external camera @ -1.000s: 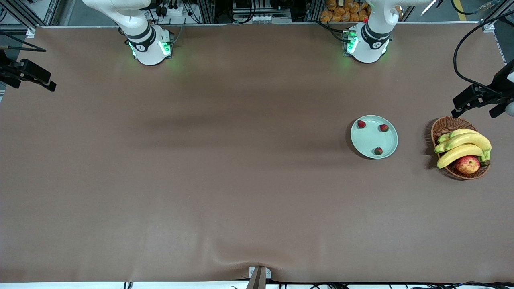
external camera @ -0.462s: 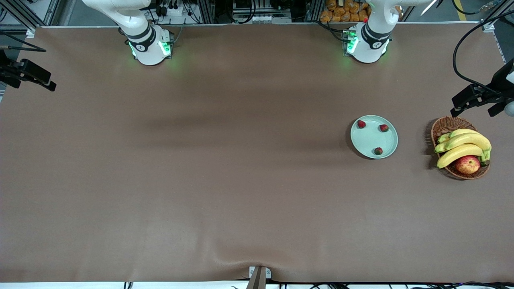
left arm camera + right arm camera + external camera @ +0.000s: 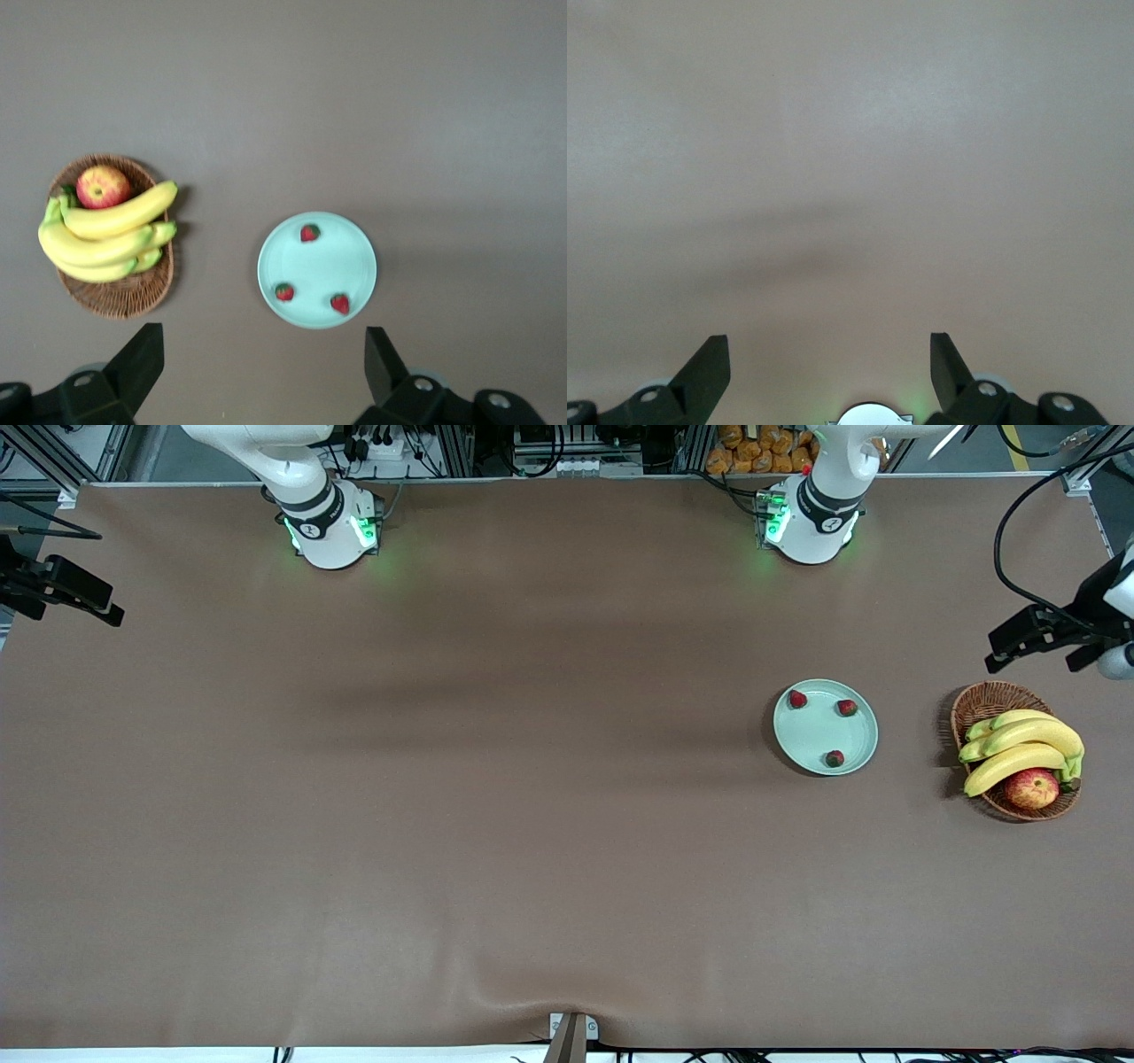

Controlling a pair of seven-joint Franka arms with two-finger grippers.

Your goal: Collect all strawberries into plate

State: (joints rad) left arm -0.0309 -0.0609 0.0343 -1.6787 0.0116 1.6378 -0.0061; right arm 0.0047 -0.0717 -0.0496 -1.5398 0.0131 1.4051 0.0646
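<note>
All three strawberries (image 3: 798, 699) (image 3: 848, 708) (image 3: 834, 758) were sitting in the plate (image 3: 819, 735), which was a round, shallow, glossy mint-green dish with a low rim, so nothing was left out on the table (image 3: 496, 797). Using the plate as the reference: each berry sat near its rim, well apart from the other two, with the bare middle of the plate between them. One was on the part of the plate nearest the front camera, the other two on the part nearer the arm bases. They were too tiny to say which way their green tops pointed or how their long axes ran.

Just beside the plate, toward the left arm's end of the table, was a brown woven wicker basket (image 3: 983, 704), oval-ish, holding a bunch of smooth curved yellow bananas (image 3: 1023, 748) and a red-yellow apple (image 3: 1031, 787). The table had a plain matte brown cover with a few soft wrinkles.

The left gripper (image 3: 261, 372) hung high over the plate and basket, fingers spread wide, holding nothing. The right gripper (image 3: 828, 367) was well away from the plate, over bare brown table near its own base, fingers also wide apart and empty. Both black finger pairs looked wedge-shaped in the wrist views.
</note>
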